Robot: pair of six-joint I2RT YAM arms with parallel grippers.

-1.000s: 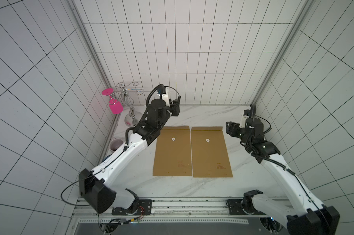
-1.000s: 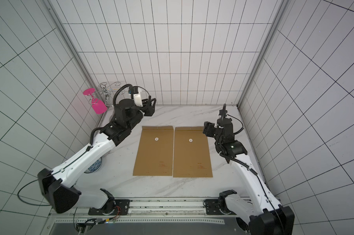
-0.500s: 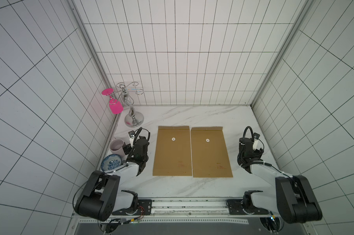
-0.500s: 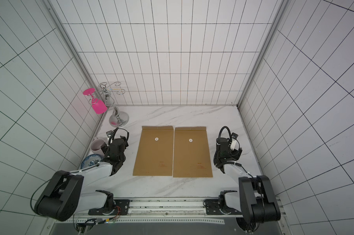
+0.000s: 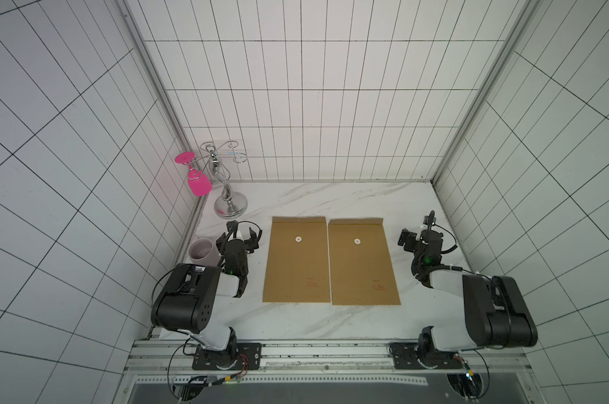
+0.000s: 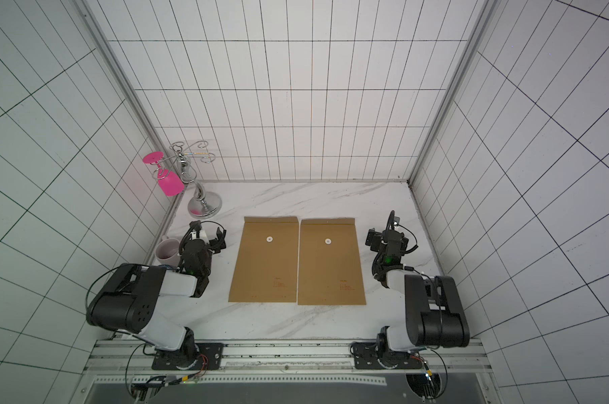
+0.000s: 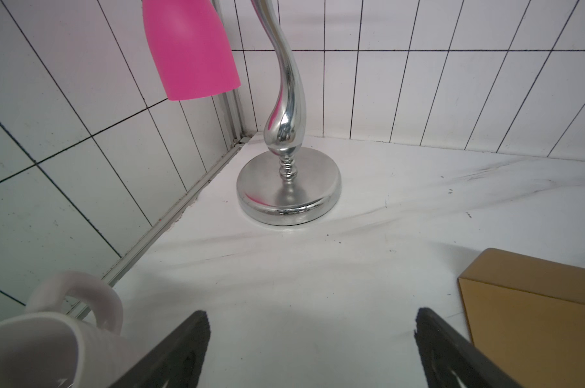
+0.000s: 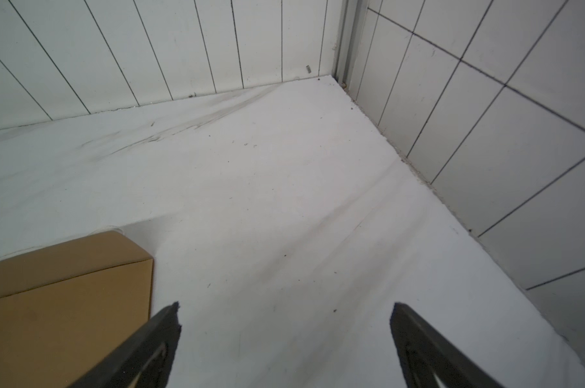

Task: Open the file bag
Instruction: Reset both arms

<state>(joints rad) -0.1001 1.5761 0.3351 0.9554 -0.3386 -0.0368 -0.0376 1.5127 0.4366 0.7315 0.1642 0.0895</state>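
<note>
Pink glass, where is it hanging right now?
In both top views the pink wine glass hangs upside down from the shiny silver metal rack in the far left corner, beyond the pale mug.

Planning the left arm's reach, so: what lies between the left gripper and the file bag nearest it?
Nothing: just bare marble tabletop between the left gripper and that file bag, visible in both top views.

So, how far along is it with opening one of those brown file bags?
Done: nothing I can confirm. The left file bag and right file bag lie flat side by side; whether their top flaps are undone I cannot tell. In hand: nothing. The left arm and right arm sit folded back beside them, jaws open and empty. Left: probably reaching a bag's far edge and lifting its flap.
</note>
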